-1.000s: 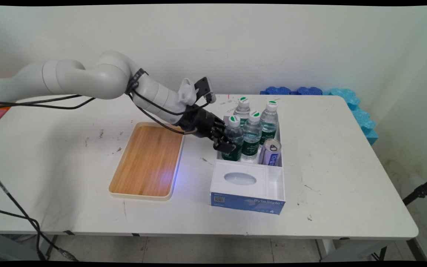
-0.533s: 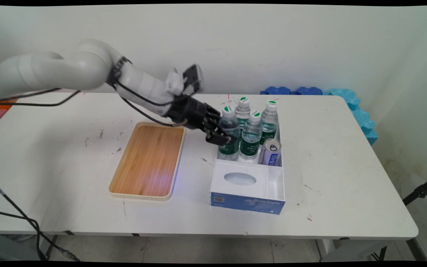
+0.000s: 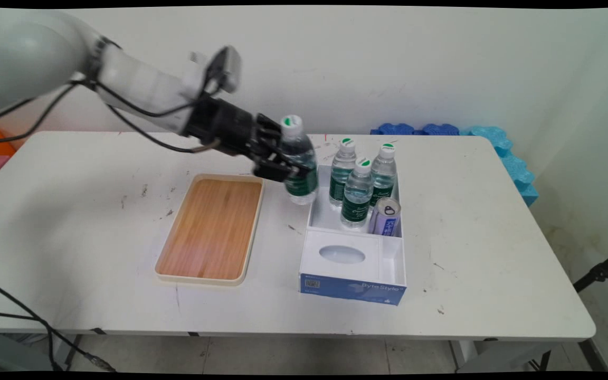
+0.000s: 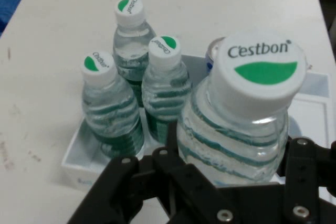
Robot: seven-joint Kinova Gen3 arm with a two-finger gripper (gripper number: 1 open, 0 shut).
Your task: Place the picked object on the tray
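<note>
Now gripper is clamped on a clear water bottle with green label and white Cestbon cap, held upright in the air just left of the white box. Box holds 3 bottles and 1 can.

The gripper holds a water bottle clear above the surface, at the white box's 10 o'clock corner. Three upright bottles and a can crowd the box's far half, at 3 o'clock of the gripper. At 7 o'clock lies the bare wooden tray.
</note>
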